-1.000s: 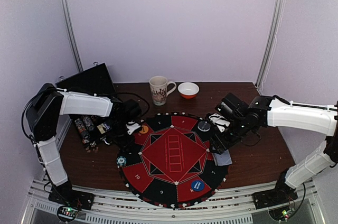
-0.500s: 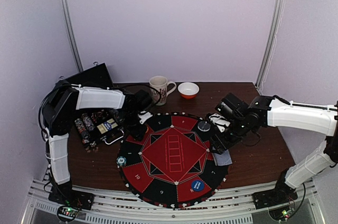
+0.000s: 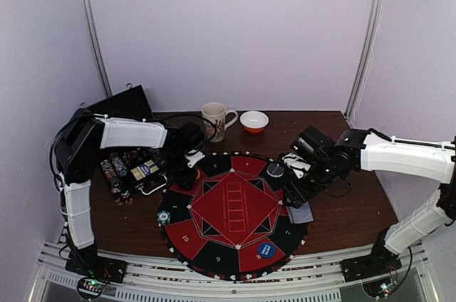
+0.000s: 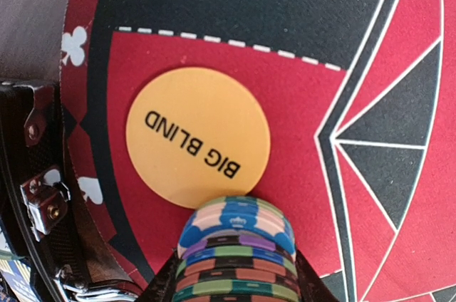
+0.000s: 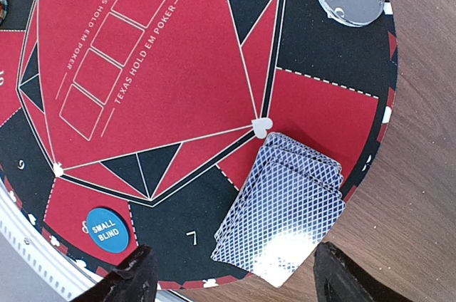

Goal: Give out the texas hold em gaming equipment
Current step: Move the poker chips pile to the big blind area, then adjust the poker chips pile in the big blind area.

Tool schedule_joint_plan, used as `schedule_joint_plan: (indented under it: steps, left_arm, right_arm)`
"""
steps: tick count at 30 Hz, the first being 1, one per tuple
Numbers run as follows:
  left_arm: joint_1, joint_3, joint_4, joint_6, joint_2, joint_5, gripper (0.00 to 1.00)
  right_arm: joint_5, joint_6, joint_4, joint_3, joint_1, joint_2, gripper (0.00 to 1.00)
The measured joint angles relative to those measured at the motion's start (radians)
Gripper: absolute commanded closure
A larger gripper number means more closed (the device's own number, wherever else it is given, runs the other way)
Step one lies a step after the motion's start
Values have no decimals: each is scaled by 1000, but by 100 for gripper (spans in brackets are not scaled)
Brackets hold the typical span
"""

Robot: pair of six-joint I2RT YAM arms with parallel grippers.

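Chips lead here: my left tool (image 4: 239, 284) is clamped on a stack of striped poker chips (image 4: 236, 234) over the far-left red wedge of the felt mat (image 4: 285, 3). The orange BIG BLIND disc (image 4: 198, 137) lies just ahead of the stack. My right tool (image 5: 231, 277) stands apart above the card deck (image 5: 281, 206) at the mat's right edge, where the deck's long axis runs diagonally between the fingers. I judge the left arm is the one to set down next.

Cards (image 5: 285, 216) on mat (image 5: 142, 102), R edge.
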Motion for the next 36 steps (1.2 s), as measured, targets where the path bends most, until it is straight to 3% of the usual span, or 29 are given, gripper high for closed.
schedule_joint_plan:
  steps: [10, 16, 30, 36]
  left_arm:
    - [6, 5, -1, 5, -2, 10, 22]
    - [6, 12, 7, 3, -2, 58, 12]
    - [6, 64, 76, -87, 17, -26, 30]
    - [6, 56, 87, -94, 43, -27, 47]
  right_arm:
    - [1, 0, -3, 0, 0, 0, 22]
    - [3, 0, -8, 0, 0, 0, 22]
    - [3, 0, -8, 0, 0, 0, 22]
    - [3, 0, -8, 0, 0, 0, 22]
